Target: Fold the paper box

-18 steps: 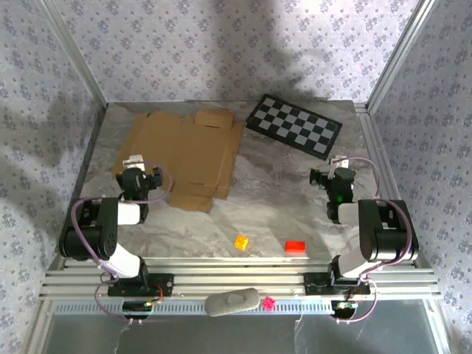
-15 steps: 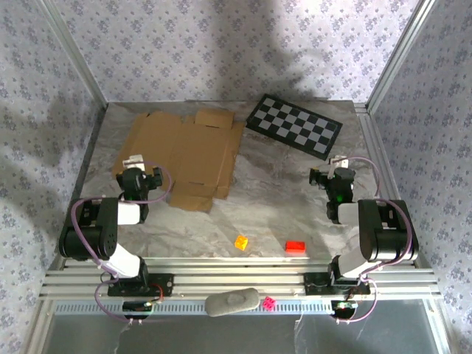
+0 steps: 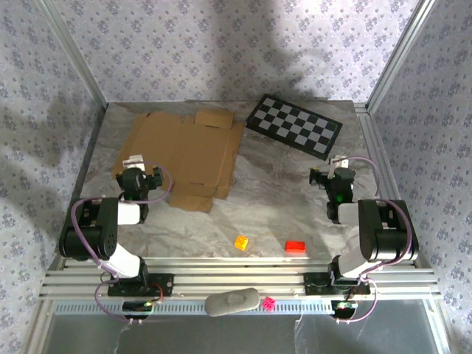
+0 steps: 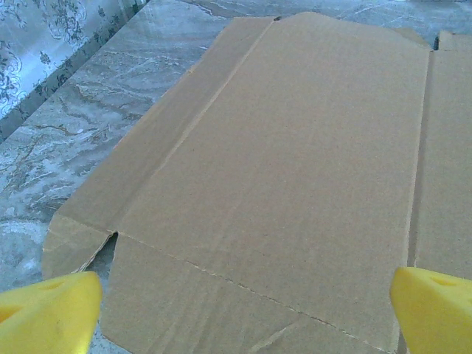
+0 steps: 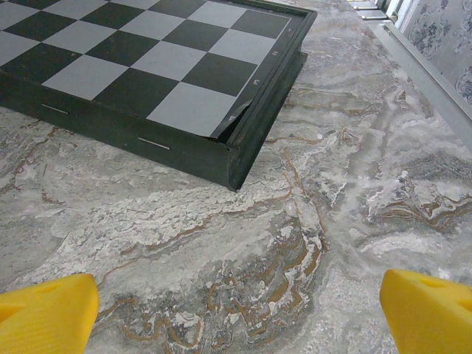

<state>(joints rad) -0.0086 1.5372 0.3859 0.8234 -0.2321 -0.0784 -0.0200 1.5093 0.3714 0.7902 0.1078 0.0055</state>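
The paper box (image 3: 184, 151) lies flat and unfolded on the marble table, a brown die-cut cardboard sheet with flaps at the back left. In the left wrist view the paper box (image 4: 287, 169) spreads out flat ahead, creases showing. My left gripper (image 3: 139, 164) sits at the sheet's near left edge; its yellow fingertips (image 4: 48, 313) stand wide apart above the near flap, open with nothing between them. My right gripper (image 3: 335, 168) rests at the right side of the table, far from the box. Its yellow fingertips (image 5: 48, 313) are spread wide over bare marble, open and empty.
A black-and-white checkered board (image 3: 293, 124) lies at the back right, its near corner (image 5: 232, 173) just ahead of the right gripper. A small orange block (image 3: 241, 241) and a red block (image 3: 296, 246) sit near the front edge. Metal frame rails border the table.
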